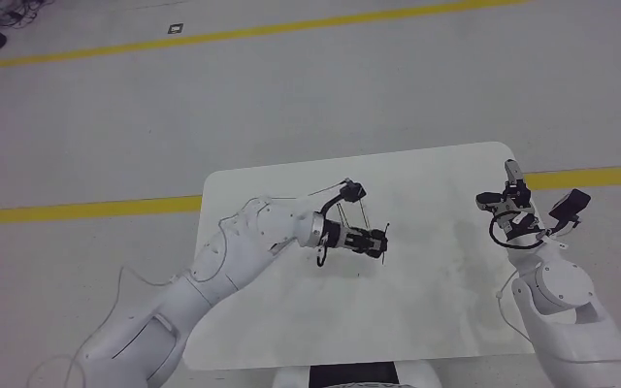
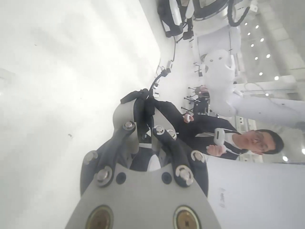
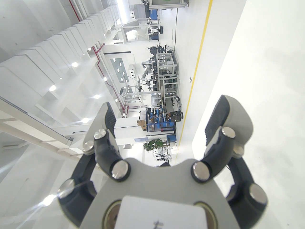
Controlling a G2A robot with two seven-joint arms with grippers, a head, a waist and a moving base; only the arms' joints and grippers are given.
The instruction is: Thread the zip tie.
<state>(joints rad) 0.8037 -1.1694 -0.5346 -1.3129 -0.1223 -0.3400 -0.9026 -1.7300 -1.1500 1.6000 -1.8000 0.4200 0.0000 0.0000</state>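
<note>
The white table (image 1: 437, 310) is the biggest thing here. Near its centre the left gripper (image 1: 376, 241) is clenched on the black zip tie (image 1: 385, 242), a thin strip crossing its tips. At the table's three o'clock edge the right gripper (image 1: 511, 184) stands spread, holding nothing. To thread cleanly, I'd have it pinch the free end close to the tip, the left arm motionless.
</note>
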